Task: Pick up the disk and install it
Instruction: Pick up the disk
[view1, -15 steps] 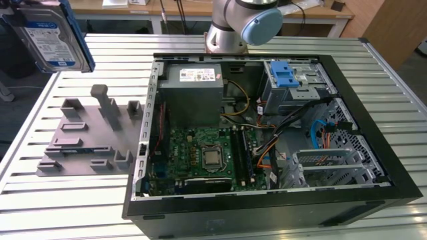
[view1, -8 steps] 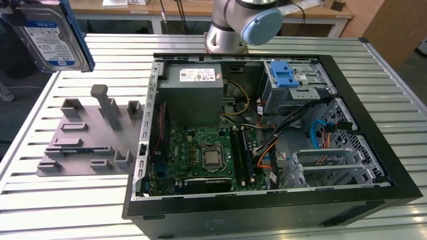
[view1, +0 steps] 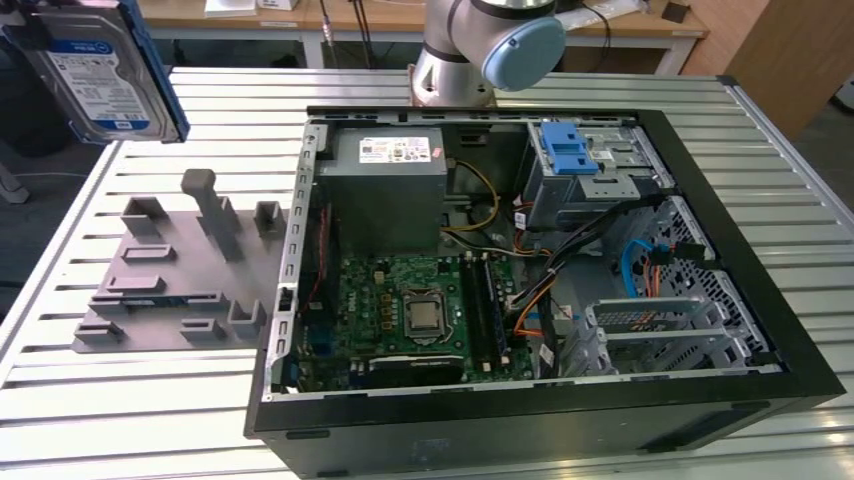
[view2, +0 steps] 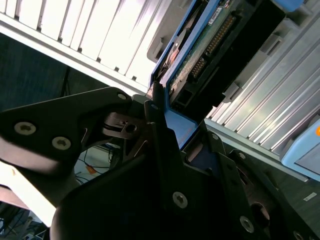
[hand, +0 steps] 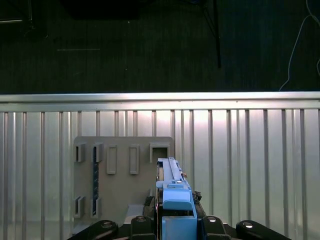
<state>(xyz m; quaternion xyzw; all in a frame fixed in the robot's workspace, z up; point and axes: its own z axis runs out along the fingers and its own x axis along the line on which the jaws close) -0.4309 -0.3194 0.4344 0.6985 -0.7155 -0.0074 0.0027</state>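
Silver-faced and edged in blue, the flat rectangular hard drive with its blue-and-white label and blue plastic rail frame is the disk (view1: 100, 65), and it hangs in the air, clear of everything. In the exterior view it sits up in the far corner on the exterior view's left, label showing, tilted a little, above the slatted aluminium table (view1: 200, 420).

My gripper (view2: 177, 132) is clamped on the disk. In the second wrist view my black fingers (view2: 156, 120) press against the blue rail from both sides, and the drive's circuit board and connector pins run on beyond them. In the first wrist view I see the disk (hand: 172, 192) edge-on and upright between my fingertips.

Below it lies the flat grey plastic fixture plate with raised slots and posts (hand: 125, 170), resting on the table near the edge on the exterior view's left.

Beside that plate stands the open black computer case (view1: 534, 412), stopping short of the table's edge on the exterior view's right. Inside it are a grey metal box with a white sticker (view1: 387, 185), a green motherboard (view1: 400, 300) and a bright blue plastic latch piece (view1: 571, 158). My grey arm (view1: 474, 45) rises at the table's far edge behind the case.
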